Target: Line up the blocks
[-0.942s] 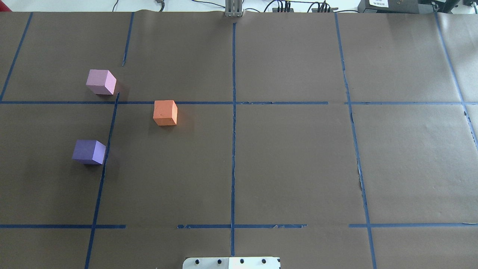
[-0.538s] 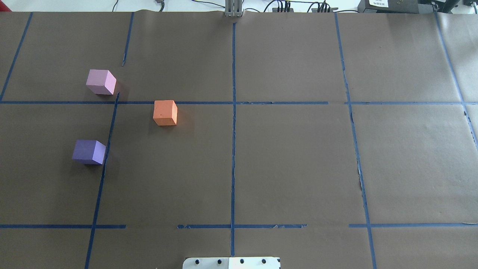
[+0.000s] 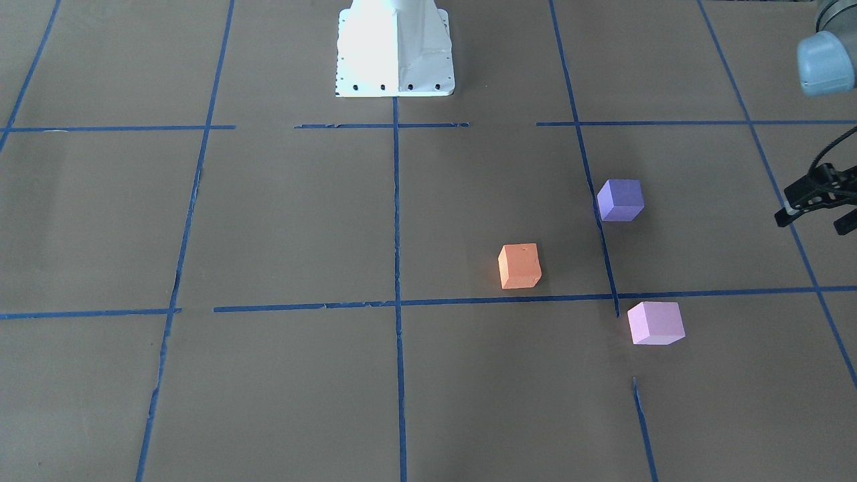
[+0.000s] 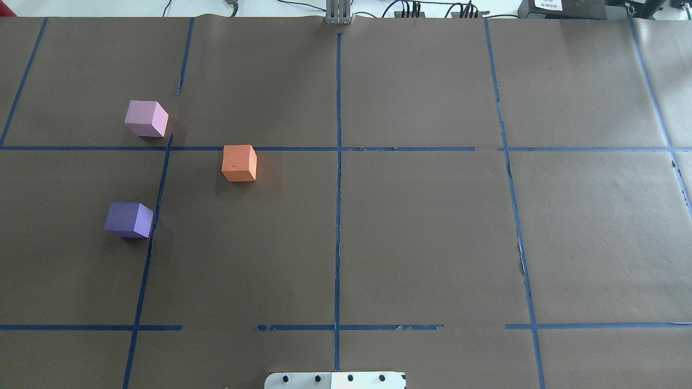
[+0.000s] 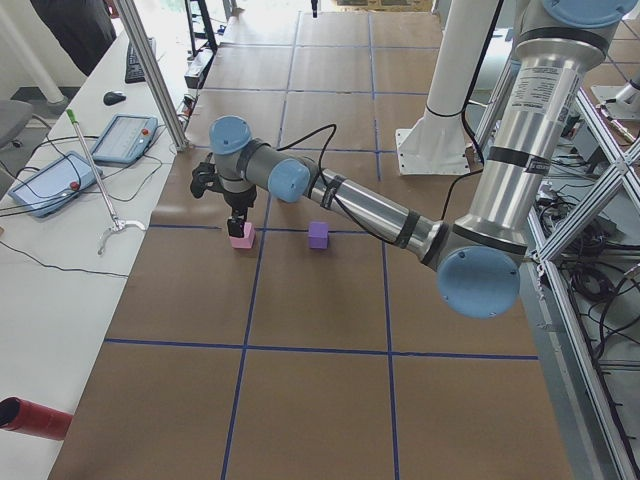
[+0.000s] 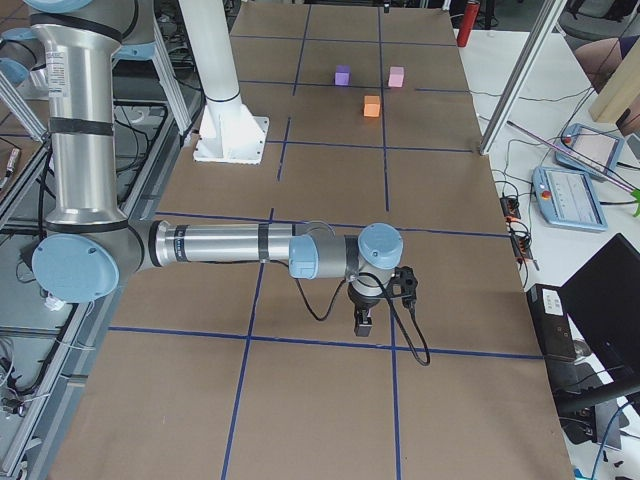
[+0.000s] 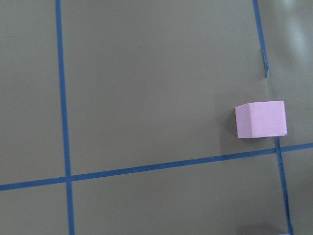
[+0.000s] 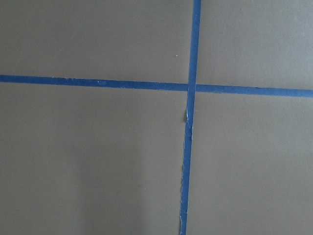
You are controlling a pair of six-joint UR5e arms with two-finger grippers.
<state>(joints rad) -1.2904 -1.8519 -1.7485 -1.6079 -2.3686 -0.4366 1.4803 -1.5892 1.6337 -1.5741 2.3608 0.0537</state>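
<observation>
The table is covered in brown paper, matt and a bit wrinkly. The blue tape lines stuck on it are thin and torn in spots. The orange block, purple block and pink block look soft and dull, like foam. At the top of the front view, the foot of the white post is smooth, shiny white. The left arm is shiny silver metal with smooth light-blue caps.
</observation>
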